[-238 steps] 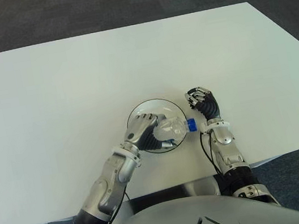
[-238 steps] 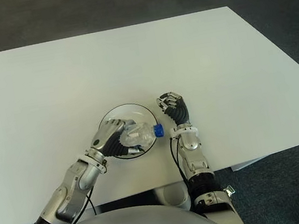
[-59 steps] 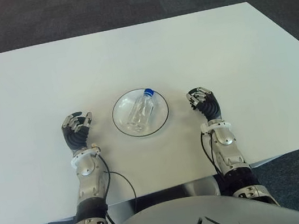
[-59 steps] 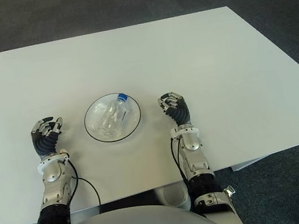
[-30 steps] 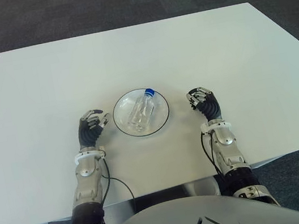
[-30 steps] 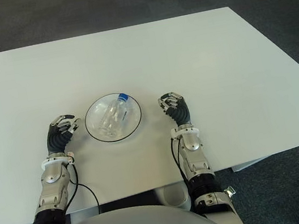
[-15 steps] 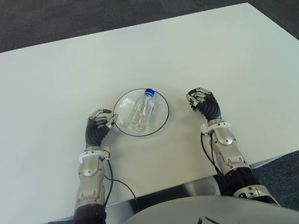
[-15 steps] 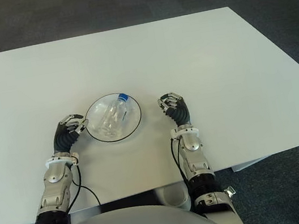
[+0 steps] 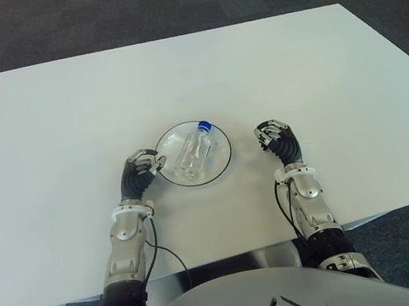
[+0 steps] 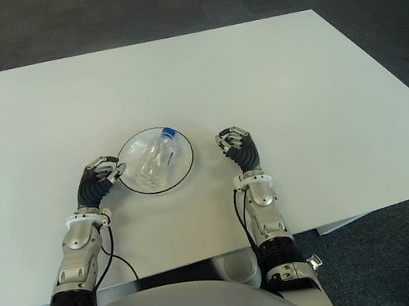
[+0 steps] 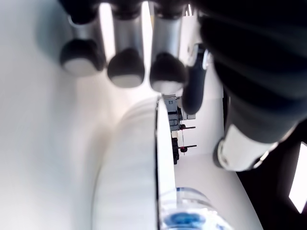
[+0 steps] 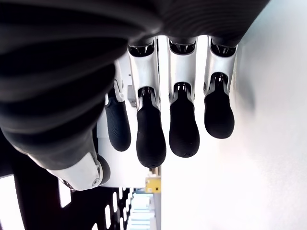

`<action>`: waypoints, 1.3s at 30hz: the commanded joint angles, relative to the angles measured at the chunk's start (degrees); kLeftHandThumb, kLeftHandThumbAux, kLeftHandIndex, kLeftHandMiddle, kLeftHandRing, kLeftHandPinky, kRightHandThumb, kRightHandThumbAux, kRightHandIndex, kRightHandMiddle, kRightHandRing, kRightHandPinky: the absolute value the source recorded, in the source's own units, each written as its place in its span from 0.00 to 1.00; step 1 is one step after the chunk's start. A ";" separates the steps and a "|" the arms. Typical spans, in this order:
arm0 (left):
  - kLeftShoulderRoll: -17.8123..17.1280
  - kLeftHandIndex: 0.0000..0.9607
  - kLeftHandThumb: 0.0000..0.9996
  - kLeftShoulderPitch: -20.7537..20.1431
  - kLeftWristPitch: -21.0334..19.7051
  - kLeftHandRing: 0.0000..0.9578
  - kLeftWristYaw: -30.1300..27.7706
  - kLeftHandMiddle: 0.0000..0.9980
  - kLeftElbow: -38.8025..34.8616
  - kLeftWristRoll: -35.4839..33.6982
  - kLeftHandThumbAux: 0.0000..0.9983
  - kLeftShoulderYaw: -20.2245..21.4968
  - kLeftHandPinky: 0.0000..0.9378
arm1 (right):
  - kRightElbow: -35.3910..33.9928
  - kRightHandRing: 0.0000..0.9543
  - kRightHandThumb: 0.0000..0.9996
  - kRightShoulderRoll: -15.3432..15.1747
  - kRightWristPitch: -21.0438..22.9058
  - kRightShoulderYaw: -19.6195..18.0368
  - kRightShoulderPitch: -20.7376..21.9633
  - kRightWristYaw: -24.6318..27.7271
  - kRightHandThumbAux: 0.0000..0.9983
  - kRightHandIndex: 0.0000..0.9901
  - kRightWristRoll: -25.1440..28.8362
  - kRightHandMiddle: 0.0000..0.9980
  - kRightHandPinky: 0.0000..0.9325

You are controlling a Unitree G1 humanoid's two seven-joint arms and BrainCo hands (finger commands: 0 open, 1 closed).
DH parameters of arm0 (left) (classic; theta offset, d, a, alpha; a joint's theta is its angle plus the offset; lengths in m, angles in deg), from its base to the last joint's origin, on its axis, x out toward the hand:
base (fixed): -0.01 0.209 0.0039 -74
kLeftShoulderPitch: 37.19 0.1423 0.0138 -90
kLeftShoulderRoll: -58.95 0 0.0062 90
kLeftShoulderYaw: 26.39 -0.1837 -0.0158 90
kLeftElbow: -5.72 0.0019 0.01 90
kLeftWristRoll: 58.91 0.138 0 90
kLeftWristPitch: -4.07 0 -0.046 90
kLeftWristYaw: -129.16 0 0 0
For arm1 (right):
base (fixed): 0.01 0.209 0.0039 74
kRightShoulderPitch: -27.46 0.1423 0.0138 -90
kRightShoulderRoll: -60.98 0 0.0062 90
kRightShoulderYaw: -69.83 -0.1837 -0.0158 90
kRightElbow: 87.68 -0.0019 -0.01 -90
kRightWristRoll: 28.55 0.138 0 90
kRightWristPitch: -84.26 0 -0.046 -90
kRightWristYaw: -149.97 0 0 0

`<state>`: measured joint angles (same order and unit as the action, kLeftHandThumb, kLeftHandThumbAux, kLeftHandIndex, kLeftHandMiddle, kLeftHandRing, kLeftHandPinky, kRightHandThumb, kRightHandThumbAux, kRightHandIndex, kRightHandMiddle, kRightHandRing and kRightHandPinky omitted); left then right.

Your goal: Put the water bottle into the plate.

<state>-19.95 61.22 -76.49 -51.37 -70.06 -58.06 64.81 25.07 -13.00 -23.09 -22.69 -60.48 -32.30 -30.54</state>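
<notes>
Left hand (image 9: 142,171) is sitting just beside the plate (image 9: 217,137), at the rim on the robot's left side, fingers (image 11: 125,68) loosely curled and gripping nothing. In the left wrist view the fingertips are hanging right above the plate rim (image 11: 162,158), gap between fingers and thumb empty; can't tell if any fingertip is actually touching the rim. Just past that hand, the water bottle (image 9: 192,150) is lying on its side inside the plate, clear body, blue cap (image 9: 203,126) pointing away from the robot and slightly toward the right. Bottle is apart from both hands. Right hand (image 9: 280,143) is showing on the other side of the plate, near it but clearly apart, fingers (image 12: 150,129) relaxed in a slight curl, nothing inside them. Both hands are over the white table (image 9: 175,71), plate between them, closer to the left hand. Beyond the table edge, dark carpet floor (image 9: 164,3) is showing.
</notes>
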 commanded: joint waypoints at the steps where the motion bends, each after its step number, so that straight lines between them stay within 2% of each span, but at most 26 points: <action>1: 0.66 0.46 0.70 2.40 -3.25 0.93 -1.35 0.89 1.67 -0.34 0.72 -0.82 0.95 | 0.00 0.73 0.71 0.17 1.05 0.05 -0.28 -0.16 0.73 0.44 0.24 0.71 0.74; 14: 1.07 0.46 0.70 2.47 -3.95 0.93 -0.66 0.89 1.06 0.66 0.72 -0.86 0.95 | 0.30 0.73 0.71 0.04 0.90 0.27 -0.22 -0.82 0.73 0.44 -0.47 0.71 0.74; 39: 2.53 0.46 0.70 3.44 -0.97 0.93 1.90 0.89 0.23 1.44 0.72 0.26 0.95 | 0.96 0.73 0.71 0.07 -0.27 0.14 -0.15 -0.19 0.73 0.44 0.18 0.71 0.74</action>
<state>-17.74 62.89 -75.25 -50.45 -71.76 -57.48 65.04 25.28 -13.04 -23.35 -22.59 -60.47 -32.53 -30.64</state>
